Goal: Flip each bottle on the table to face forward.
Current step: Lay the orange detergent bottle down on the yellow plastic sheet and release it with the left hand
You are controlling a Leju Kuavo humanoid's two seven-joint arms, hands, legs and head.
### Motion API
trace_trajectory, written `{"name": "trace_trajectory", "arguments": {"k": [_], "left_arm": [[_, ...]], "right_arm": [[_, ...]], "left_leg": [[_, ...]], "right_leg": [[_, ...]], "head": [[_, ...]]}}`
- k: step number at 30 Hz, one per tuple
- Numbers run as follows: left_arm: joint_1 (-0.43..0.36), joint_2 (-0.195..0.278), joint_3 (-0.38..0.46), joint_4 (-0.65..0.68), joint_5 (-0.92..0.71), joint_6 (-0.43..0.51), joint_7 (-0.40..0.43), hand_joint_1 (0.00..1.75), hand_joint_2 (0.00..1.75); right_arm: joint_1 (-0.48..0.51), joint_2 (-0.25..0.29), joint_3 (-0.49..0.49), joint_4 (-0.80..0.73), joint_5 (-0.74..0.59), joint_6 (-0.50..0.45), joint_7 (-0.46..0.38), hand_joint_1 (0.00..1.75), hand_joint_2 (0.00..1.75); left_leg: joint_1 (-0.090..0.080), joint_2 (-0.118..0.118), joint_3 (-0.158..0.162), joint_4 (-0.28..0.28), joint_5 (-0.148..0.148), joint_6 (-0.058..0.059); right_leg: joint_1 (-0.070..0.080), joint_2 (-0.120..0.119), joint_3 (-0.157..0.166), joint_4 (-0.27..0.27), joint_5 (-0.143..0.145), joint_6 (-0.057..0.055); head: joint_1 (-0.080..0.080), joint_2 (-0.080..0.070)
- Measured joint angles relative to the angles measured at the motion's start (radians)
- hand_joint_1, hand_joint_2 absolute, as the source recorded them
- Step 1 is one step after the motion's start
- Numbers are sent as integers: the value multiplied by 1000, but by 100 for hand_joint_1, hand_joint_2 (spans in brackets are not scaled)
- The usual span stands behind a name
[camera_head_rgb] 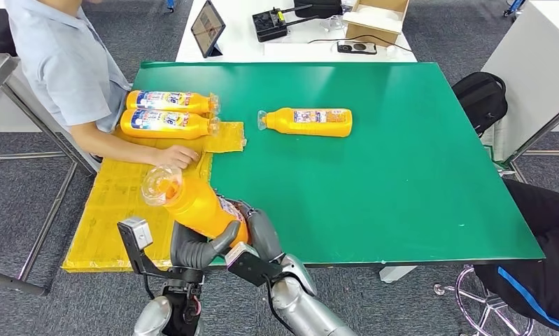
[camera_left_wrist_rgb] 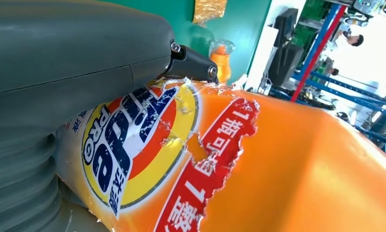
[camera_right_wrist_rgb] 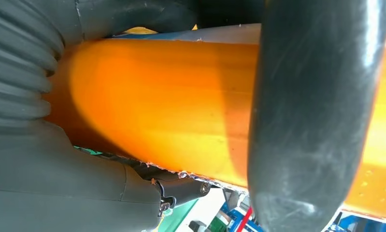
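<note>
Both hands grip one orange bottle (camera_head_rgb: 192, 203) above the table's (camera_head_rgb: 402, 175) near left edge, left hand (camera_head_rgb: 192, 248) and right hand (camera_head_rgb: 259, 238) wrapped round its base; its clear cap tilts toward a person's hand (camera_head_rgb: 177, 155). Another bottle (camera_head_rgb: 308, 121) lies mid-table; two more (camera_head_rgb: 168, 112) lie on yellow sheets (camera_head_rgb: 115, 203).

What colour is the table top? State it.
Green; the table top shows best in the head view.

Orange bottle (camera_left_wrist_rgb: 302, 169) with a torn red, yellow, blue, perhaps white label (camera_left_wrist_rgb: 147, 154); green table (camera_head_rgb: 374, 182).

One orange detergent bottle (camera_head_rgb: 192, 203), clear cap (camera_head_rgb: 155, 185) tilted up and leftward, was raised over the table's near-left edge. Two bottles (camera_head_rgb: 166, 112) lay side by side at far left, label up; another (camera_head_rgb: 308, 121) lay mid-table.
</note>
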Motion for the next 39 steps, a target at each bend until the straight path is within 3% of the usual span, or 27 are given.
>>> {"name": "trace_trajectory", "arguments": {"k": [3, 4, 7, 12, 16, 21, 29, 36, 39], "left_arm": [[-2, 0, 2, 2, -4, -6, 5, 175, 175], [-4, 0, 3, 4, -1, -10, 9, 175, 175], [-11, 1, 10, 9, 6, -20, 12, 175, 175], [-42, 2, 15, 11, -8, -25, 4, 175, 175], [-104, 10, 39, 31, 8, -29, 31, 175, 175], [-197, 36, 92, 110, -166, 121, 34, 175, 175], [-270, 77, 146, 209, -295, 173, 34, 175, 175], [-362, 106, 161, 301, -574, 222, 81, 175, 175], [-420, 117, 151, 388, -831, 291, 138, 175, 175]], "right_arm": [[-4, 0, 6, 0, 17, -19, 12, 29, 175], [-4, 0, 9, 0, 26, -25, 19, 4, 131], [-4, 0, 21, 1, 52, -49, 34, 0, 0], [7, -9, 37, -19, 115, -255, -35, 0, 0], [52, -31, 37, -153, 275, -388, -48, 0, 0], [110, -42, 10, -353, 310, -397, -48, 0, 0], [146, -54, -21, -491, 297, -397, -48, 0, 0], [149, -57, -34, -550, 238, -397, -48, 0, 0], [148, -62, -20, -551, 203, -397, -48, 0, 0]], "left_leg": [[0, 0, 0, 0, 0, 0], [0, 0, 0, 0, 0, 0], [0, 0, 0, 0, 0, 0], [0, 0, 0, 0, 0, 0], [0, 0, 0, 0, 0, 0], [0, 0, 0, 0, 1, -1], [0, 0, 0, 0, 1, 0], [0, 0, 0, 0, 1, 0], [0, 0, 0, 0, 2, -1]], "right_leg": [[0, 0, 0, 0, 0, 0], [0, 0, 0, 0, 0, 0], [0, 0, 0, 0, 0, 0], [0, 0, 0, 0, 0, 0], [0, 0, 0, 0, 0, 0], [0, 0, 0, 1, 0, 0], [0, 0, 0, 1, 0, 0], [0, 0, 0, 1, 0, 0], [0, 0, 0, 1, 1, 0]], "head": [[0, 0], [0, 0], [0, 0], [0, 0], [0, 0], [0, 0], [0, 0], [0, 0], [0, 0]]}}
